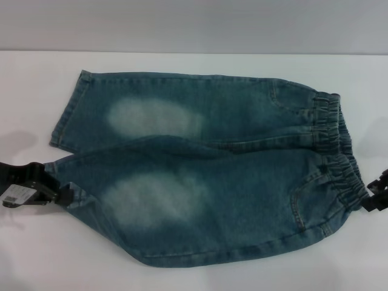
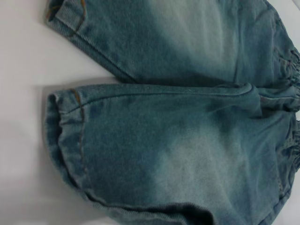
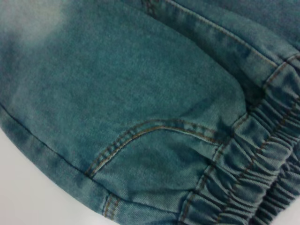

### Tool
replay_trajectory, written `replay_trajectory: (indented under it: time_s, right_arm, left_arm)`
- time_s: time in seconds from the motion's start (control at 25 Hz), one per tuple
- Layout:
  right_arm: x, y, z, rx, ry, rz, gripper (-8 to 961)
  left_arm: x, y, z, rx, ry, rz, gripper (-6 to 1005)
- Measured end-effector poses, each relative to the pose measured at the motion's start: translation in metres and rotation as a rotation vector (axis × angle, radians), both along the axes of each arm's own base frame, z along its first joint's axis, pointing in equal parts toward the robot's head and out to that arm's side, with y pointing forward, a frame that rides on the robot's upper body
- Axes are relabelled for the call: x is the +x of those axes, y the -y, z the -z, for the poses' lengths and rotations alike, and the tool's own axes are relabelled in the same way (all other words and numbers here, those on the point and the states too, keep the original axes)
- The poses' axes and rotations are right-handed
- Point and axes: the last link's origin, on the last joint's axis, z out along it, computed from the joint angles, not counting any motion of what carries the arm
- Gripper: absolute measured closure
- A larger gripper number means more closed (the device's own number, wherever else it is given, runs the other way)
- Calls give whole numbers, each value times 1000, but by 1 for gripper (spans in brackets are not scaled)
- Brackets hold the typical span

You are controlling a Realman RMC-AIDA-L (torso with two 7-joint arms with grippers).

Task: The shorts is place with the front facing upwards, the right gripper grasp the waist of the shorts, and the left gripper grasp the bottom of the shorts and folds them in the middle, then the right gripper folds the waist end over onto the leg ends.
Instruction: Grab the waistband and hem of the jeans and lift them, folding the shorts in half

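Head view shows the denim shorts (image 1: 206,163) spread across the white bench (image 1: 36,254), waistband toward the right gripper (image 1: 374,195), leg hems toward the left gripper (image 1: 62,195). The near leg is already lifted a little and bulges over the far one along the middle.

The left gripper sits at the near leg's hem (image 1: 66,176), and cloth appears pinched at its tips, so I judge it to be grasping the hem. The right gripper meets the near end of the elastic waistband (image 1: 345,182) at the picture's edge; whether its fingers have closed on the band I cannot tell. The right wrist view shows only the gathered elastic (image 3: 253,187) and pocket seam (image 3: 154,129), no fingers.

Risks, as I judge them:
- If the right gripper has only one layer or none, the waist end would lag while the leg end travels, and the fold would skew.
- A shallow pinch on the thick hem could slip under the denim's weight.
- Pulling the two ends apart would stretch the elastic; slack would let the middle sag and crease.

Beyond both grippers, the far leg (image 1: 182,109) lies flat with bare bench past its far edge, giving room to carry the near half over. Nothing else stands on the bench. The near side of the cloth lies close to the frame's lower border.
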Motion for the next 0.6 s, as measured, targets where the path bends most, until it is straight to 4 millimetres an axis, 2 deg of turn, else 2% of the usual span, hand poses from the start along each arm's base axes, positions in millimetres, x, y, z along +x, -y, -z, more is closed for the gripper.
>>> replay_trajectory:
  time_s: [0.6]
  right_arm:
    - [-5,0,10,-12,-28,-15,615]
  left_arm:
    - [0,0,1,2,2,1,983]
